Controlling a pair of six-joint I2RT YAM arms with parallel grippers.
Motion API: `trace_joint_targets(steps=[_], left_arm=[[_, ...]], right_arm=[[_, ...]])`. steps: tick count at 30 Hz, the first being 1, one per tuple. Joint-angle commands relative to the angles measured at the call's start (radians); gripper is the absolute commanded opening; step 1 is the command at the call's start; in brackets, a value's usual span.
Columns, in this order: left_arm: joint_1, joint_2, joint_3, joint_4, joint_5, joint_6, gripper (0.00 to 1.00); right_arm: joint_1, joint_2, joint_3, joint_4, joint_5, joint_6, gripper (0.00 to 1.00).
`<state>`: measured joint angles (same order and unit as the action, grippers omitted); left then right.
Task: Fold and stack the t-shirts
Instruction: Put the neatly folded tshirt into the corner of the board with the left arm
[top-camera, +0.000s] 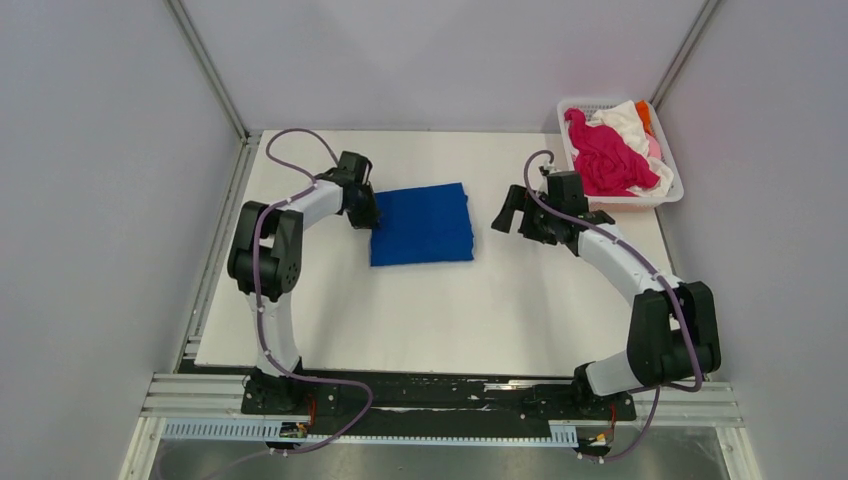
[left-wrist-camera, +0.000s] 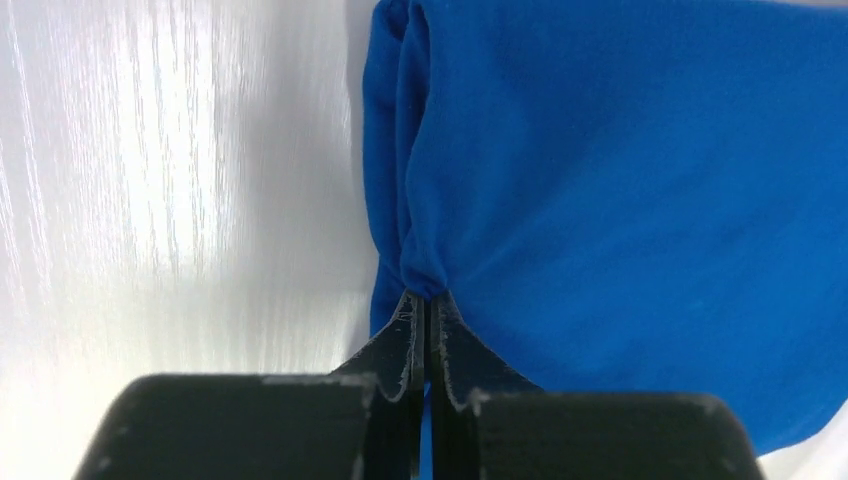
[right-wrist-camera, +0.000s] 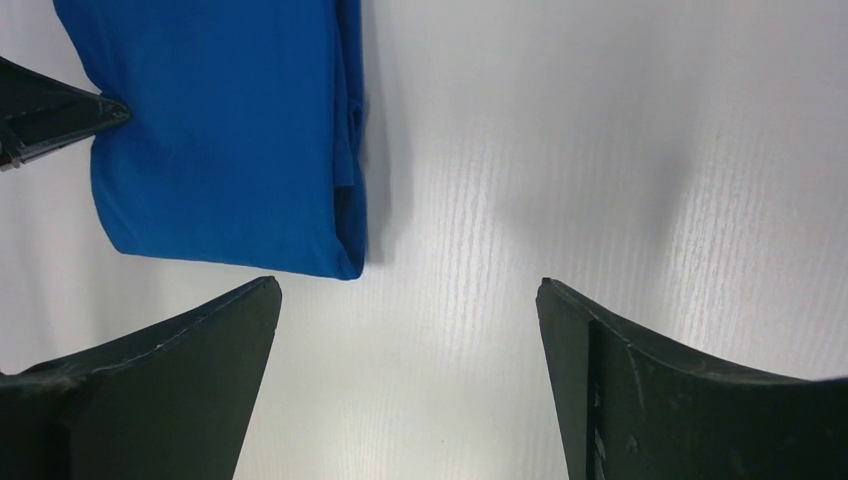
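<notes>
A royal blue t-shirt lies folded into a rectangle on the white table, its print hidden. My left gripper is at the shirt's left edge, shut and pinching a fold of the blue cloth. My right gripper is open and empty, hovering over bare table just right of the shirt, whose right edge shows in the right wrist view. The left gripper's tip also shows there. A magenta t-shirt, a white one, an orange one and a pink one are piled in the basket.
A white slatted plastic basket stands at the table's far right corner. Grey enclosure walls surround the white table. Both arm bases sit on a black rail at the near edge.
</notes>
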<state>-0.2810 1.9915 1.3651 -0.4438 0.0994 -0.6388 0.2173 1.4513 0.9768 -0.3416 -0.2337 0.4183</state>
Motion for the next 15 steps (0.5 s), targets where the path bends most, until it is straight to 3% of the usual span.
trace_joint_targets(steps=[1, 10, 12, 15], left_arm=[[-0.002, 0.072, 0.089, -0.078, -0.101, 0.066, 0.00], [0.028, 0.220, 0.399, -0.262, -0.566, 0.188, 0.00], [0.044, 0.292, 0.529, -0.352, -0.639, 0.212, 0.00], [0.080, 0.386, 0.682, -0.358, -0.710, 0.298, 0.00]], right_arm=[[-0.002, -0.035, -0.028, 0.004, 0.076, -0.047, 1.00], [-0.001, -0.119, -0.064, 0.023, 0.209, -0.070, 1.00], [-0.001, -0.145, -0.084, 0.023, 0.212, -0.077, 1.00], [-0.001, -0.167, -0.095, 0.033, 0.233, -0.081, 1.00]])
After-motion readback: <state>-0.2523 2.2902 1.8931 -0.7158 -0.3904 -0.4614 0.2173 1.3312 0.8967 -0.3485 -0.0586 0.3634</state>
